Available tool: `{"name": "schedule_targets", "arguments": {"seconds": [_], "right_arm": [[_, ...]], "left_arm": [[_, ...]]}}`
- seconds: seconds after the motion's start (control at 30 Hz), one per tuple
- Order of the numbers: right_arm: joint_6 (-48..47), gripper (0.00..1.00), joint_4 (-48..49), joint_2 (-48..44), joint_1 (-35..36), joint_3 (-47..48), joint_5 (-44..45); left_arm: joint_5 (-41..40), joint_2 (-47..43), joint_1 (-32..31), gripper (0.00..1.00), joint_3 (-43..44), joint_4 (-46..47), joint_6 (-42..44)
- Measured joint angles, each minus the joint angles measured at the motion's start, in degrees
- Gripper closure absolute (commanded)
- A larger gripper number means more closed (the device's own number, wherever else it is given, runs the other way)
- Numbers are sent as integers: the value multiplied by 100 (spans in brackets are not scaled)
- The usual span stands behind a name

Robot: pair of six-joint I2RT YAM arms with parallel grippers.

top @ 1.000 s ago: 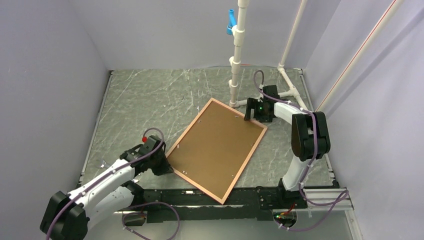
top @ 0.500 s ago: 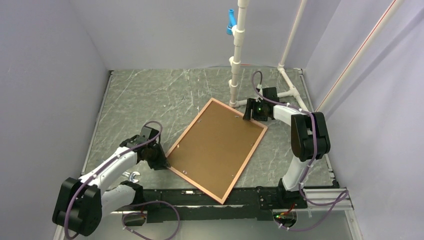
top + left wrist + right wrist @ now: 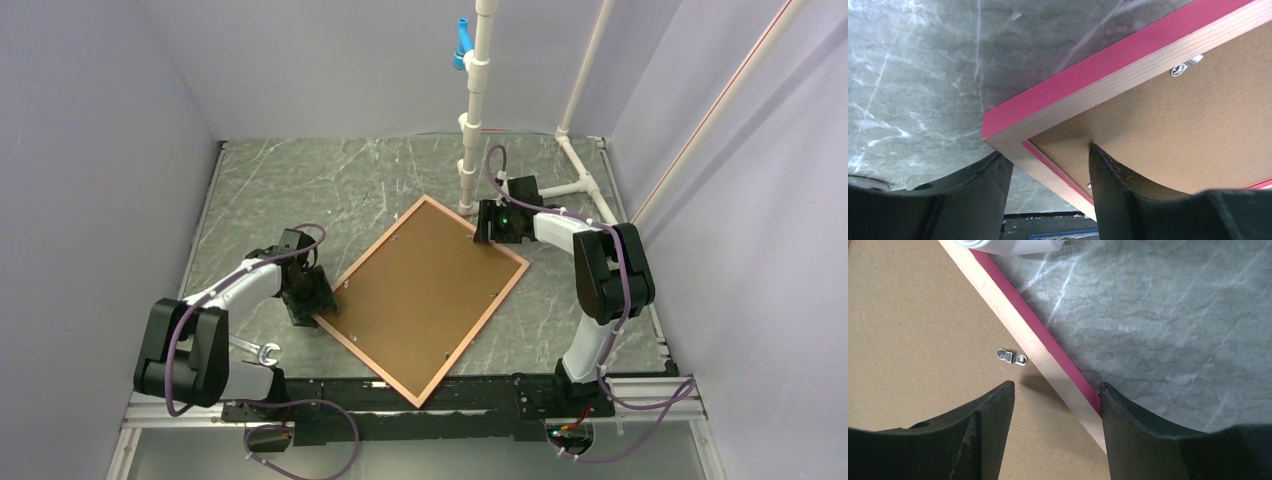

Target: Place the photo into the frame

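Note:
The frame lies face down on the table, its salmon border around a brown backing board. The photo is hidden. My left gripper is open at the frame's left corner. In the left wrist view, the left gripper straddles that corner of the frame, one finger on the backing board and the other outside. My right gripper is open over the far right edge. In the right wrist view, the right gripper spans the frame's rail, one finger against its pink side.
A white pipe stand with a blue fitting rises just behind the frame's far corner, and its pipe base runs to the right. Small metal turn clips sit on the backing. Grey walls enclose the marbled table.
My left gripper moved up to the frame's left corner and opened around it. The frame slid and turned slightly left. My right gripper followed leftward along the edge and narrowed.

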Motion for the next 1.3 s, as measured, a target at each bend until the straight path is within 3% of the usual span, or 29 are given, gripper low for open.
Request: {"name": "schedule_targets", "arguments": {"seconds": [0.37, 0.63, 0.77, 1.03, 1.2, 1.3], "right_arm": [[114, 34, 787, -726, 590, -1040, 807], [852, 33, 691, -2304, 1381, -2603, 708], [1169, 31, 675, -3056, 1475, -3202, 822], [1703, 14, -533, -4411, 1733, -3674, 1204], [1853, 12, -1091, -4437, 1670, -3541, 1163], [1871, 12, -1257, -4251, 1287, -3392, 883]], "left_arm": [[-216, 72, 184, 35, 144, 48, 334], [-1250, -232, 289, 32, 44, 557, 566], [-1099, -286, 264, 32, -76, 815, 584], [-616, -50, 48, 32, -35, 1191, 660], [-623, 326, -197, 32, 275, 1150, 723], [-686, 621, -334, 32, 538, 1147, 754]]}}
